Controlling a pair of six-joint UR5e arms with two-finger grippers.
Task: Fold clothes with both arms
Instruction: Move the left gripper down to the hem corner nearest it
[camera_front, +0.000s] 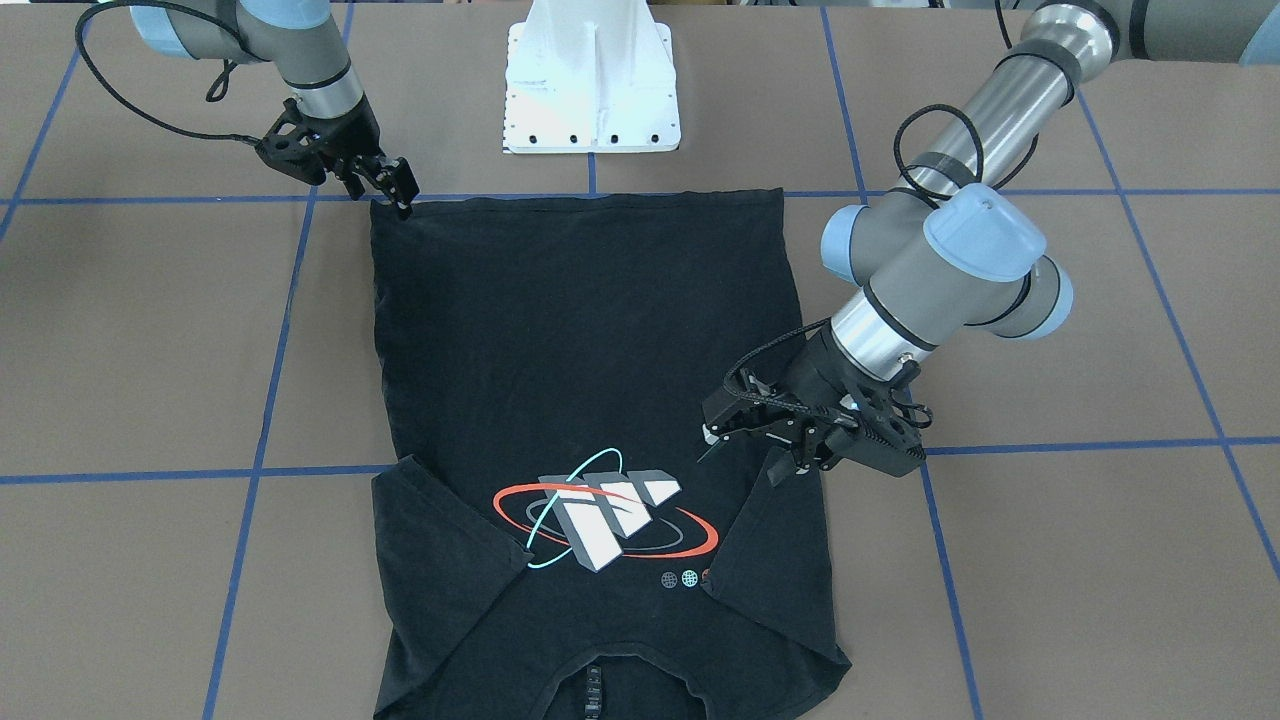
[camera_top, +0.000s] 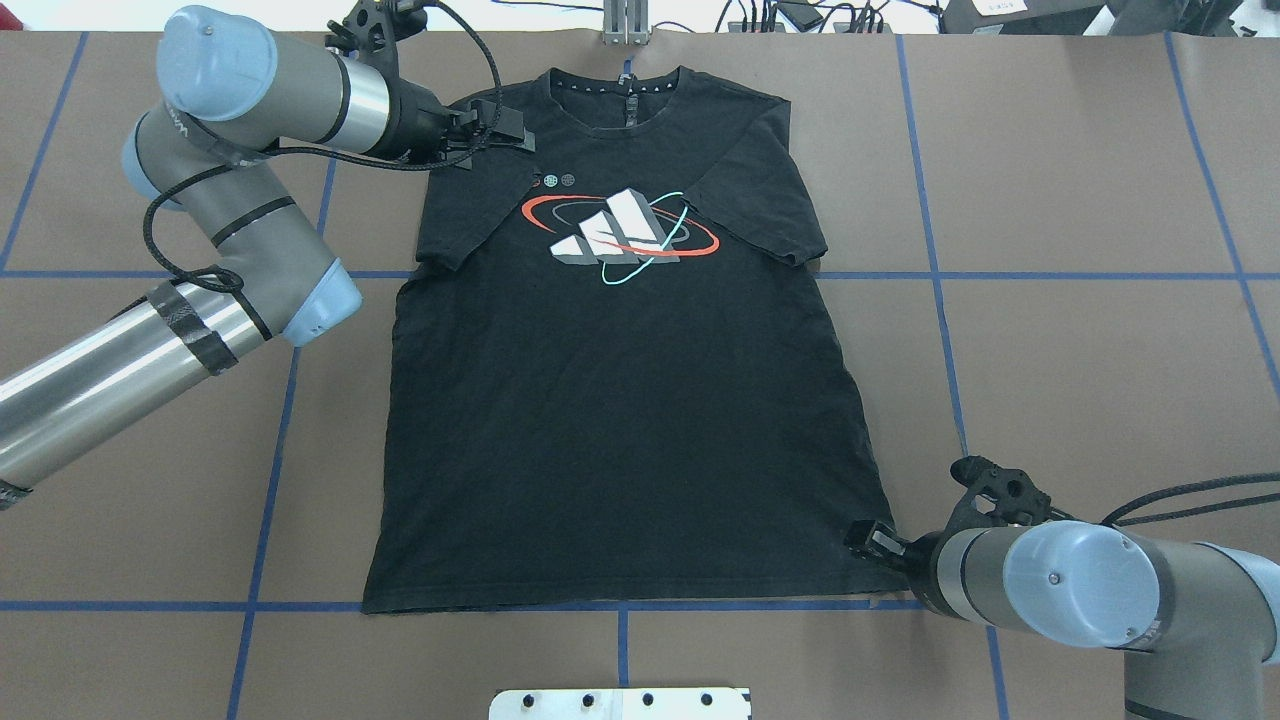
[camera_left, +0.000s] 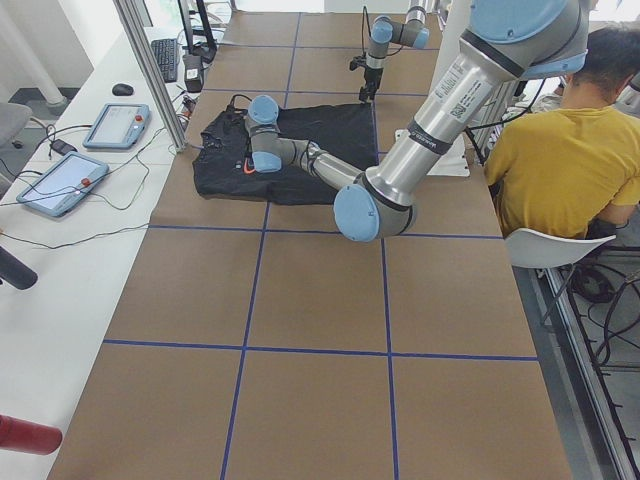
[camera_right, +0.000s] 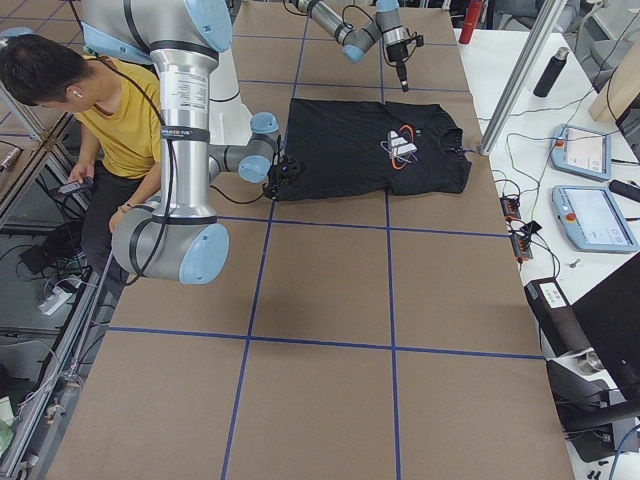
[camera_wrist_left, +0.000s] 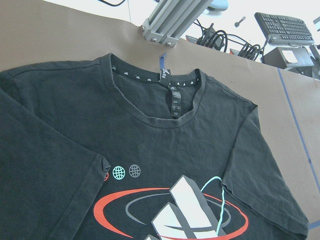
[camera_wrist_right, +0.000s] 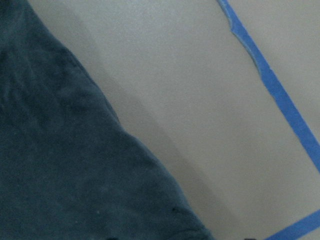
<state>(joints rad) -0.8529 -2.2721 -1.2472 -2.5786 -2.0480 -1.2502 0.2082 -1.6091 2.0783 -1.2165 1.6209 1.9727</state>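
We log the black T-shirt (camera_top: 620, 400) flat on the table (camera_top: 1050, 350), neck label (camera_wrist_left: 175, 102) unreadable, left gripper (camera_front: 745, 452) fingers spread above its shoulder, right gripper (camera_front: 400, 190) at a hem corner, finger state unclear.

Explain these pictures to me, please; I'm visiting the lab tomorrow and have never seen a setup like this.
Two robot arms stand at a brown table marked with blue tape. Two pictures look down on it, one from behind the robot and one from across. Two look along it from either end, and two come from cameras on the wrists. A black T-shirt lies flat, graphic up, with both sleeves folded inward. The left gripper hangs at one folded sleeve, its fingers apparently apart, holding nothing. The right gripper sits at a hem corner; I cannot tell whether it grips the cloth. A person in a yellow shirt sits beside the robot.
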